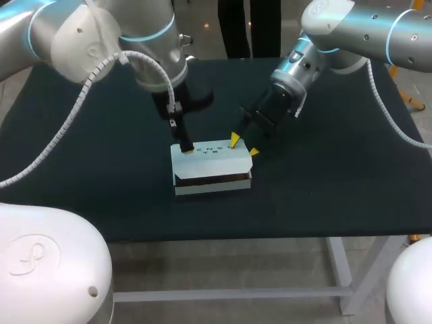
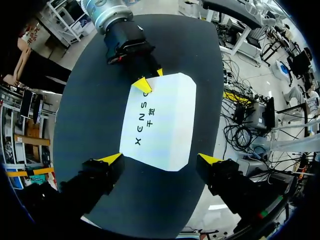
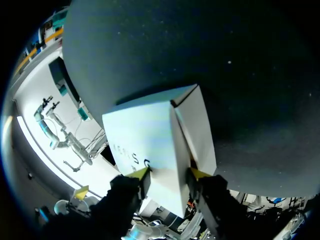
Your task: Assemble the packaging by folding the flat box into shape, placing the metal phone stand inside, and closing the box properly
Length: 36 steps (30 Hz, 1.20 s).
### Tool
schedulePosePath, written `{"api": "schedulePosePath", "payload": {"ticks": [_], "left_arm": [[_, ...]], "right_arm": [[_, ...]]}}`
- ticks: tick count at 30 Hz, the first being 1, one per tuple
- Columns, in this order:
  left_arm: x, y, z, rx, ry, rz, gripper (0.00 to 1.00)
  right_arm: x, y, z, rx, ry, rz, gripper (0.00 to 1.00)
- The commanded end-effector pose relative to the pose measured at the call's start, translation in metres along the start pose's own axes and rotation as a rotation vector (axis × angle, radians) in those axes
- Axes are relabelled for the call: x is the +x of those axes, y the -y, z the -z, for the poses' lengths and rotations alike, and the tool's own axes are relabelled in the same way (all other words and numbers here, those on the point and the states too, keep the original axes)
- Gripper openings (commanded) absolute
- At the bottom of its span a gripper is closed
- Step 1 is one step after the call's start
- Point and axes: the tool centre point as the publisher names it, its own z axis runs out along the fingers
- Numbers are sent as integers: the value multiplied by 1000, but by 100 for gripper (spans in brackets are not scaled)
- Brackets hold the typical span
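Centrally on the worktop (image 1: 101, 169) lay the white box (image 1: 212, 162), its long axis running left to right. The left end effector (image 2: 161, 159) hung released over its left end; the right end effector (image 1: 244, 146) sat at its right end, grip unclear.

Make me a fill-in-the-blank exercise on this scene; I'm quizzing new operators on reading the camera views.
The box on the table is ____ in colour.
The left gripper, over the box, is not shut but ____.
The right gripper is at the box's end on the robot's ____ side.
Missing words: white; open; right.
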Motion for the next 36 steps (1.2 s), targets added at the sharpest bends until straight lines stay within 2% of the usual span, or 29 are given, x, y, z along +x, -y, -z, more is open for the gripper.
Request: {"api": "schedulePosePath", "payload": {"ticks": [1,9,17,28,36], "left_arm": [[3,-1,1,-2,94,2,100],[5,0,0,-5,92,-4,100],[13,6,-8,23,106,-100,100],[20,10,-28,15,110,-103,100],[13,14,-50,13,27,-87,100]], "right_arm": [[0,0,-1,1,1,0,53],[0,0,-1,1,1,0,53],[0,0,-1,1,1,0,53],[0,0,-1,1,1,0,51],[0,0,-1,1,1,0,51]]}}
